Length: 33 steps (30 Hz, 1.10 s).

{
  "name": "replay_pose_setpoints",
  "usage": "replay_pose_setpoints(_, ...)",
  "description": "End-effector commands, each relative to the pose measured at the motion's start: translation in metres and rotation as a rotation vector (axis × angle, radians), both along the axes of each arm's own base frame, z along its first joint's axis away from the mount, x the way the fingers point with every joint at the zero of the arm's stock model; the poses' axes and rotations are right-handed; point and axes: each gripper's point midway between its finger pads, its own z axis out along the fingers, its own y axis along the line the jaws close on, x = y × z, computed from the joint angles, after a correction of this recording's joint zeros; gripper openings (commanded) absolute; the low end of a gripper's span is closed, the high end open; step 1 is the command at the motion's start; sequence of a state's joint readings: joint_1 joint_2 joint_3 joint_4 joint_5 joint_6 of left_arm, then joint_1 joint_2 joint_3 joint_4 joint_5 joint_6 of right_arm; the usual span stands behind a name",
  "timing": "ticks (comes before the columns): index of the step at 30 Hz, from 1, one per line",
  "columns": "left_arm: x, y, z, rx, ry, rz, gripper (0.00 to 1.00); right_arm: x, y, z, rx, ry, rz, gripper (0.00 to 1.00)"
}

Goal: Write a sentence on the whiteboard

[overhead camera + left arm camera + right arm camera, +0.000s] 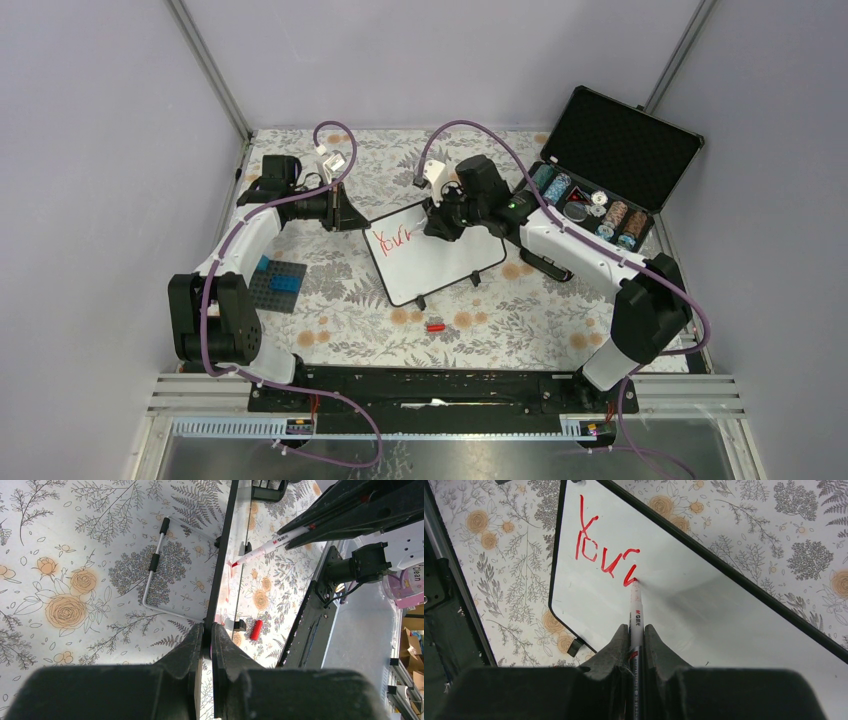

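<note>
Overhead view: both my arms are reaching from their bases toward the middle of the flower-patterned table [520, 310]. My left arm is folding at the elbow and running rightward, with my left pincer [362, 222] sitting at the far left corner of the whiteboard [440, 262]. My right arm is stretching diagonally up and left, and my right pincer [438, 228] is pointing down over the board's far half. The whiteboard is standing propped up slantwise at the table's centre, and the sentence [392, 238] is showing as a few red letters near its left end. At far right a black case [620, 150] is standing open, with stacks of round chips [590, 210] lying in rows in its lower half. A red cap [436, 326] is lying near the board's near edge.

Left wrist view: my left pincer [207, 627] is clenching the whiteboard's thin black rim [220, 565], seen edge-on. Beyond it, a marker [270, 547] is touching the board with its red tip.

Right wrist view: my right pincer [636, 630] is grasping the marker [635, 610], whose tip is pressing on the whiteboard [704, 615] at the last red stroke of the sentence [604, 550], which is reading roughly "You'v".
</note>
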<state>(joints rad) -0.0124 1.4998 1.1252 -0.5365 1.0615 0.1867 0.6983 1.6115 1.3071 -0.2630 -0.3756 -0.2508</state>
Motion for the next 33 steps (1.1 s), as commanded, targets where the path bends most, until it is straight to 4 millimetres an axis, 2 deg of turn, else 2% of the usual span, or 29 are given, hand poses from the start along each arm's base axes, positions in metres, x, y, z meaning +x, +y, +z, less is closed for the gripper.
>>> replay_pose_setpoints(1, -0.004, -0.004, 0.005, 0.010, -0.022, -0.018, 0.00, 0.023, -0.004, 0.027, 0.024, -0.086, -0.054, 0.00)
replay_pose_setpoints(8, -0.004, -0.005, 0.006, 0.009, -0.022, -0.019, 0.00, 0.010, -0.006, 0.036, 0.051, -0.070, -0.033, 0.00)
replay_pose_setpoints(14, -0.004, -0.006, 0.005, 0.009, -0.022, -0.022, 0.00, 0.003, -0.011, 0.027, 0.036, -0.058, -0.027, 0.00)
replay_pose_setpoints(23, -0.004, -0.006, 0.005, 0.014, -0.023, -0.020, 0.00, 0.006, -0.008, 0.011, 0.011, -0.031, -0.019, 0.00)
replay_pose_setpoints(33, -0.004, -0.006, 0.005, 0.013, -0.022, -0.021, 0.00, 0.015, -0.012, 0.004, -0.015, -0.041, -0.046, 0.00)
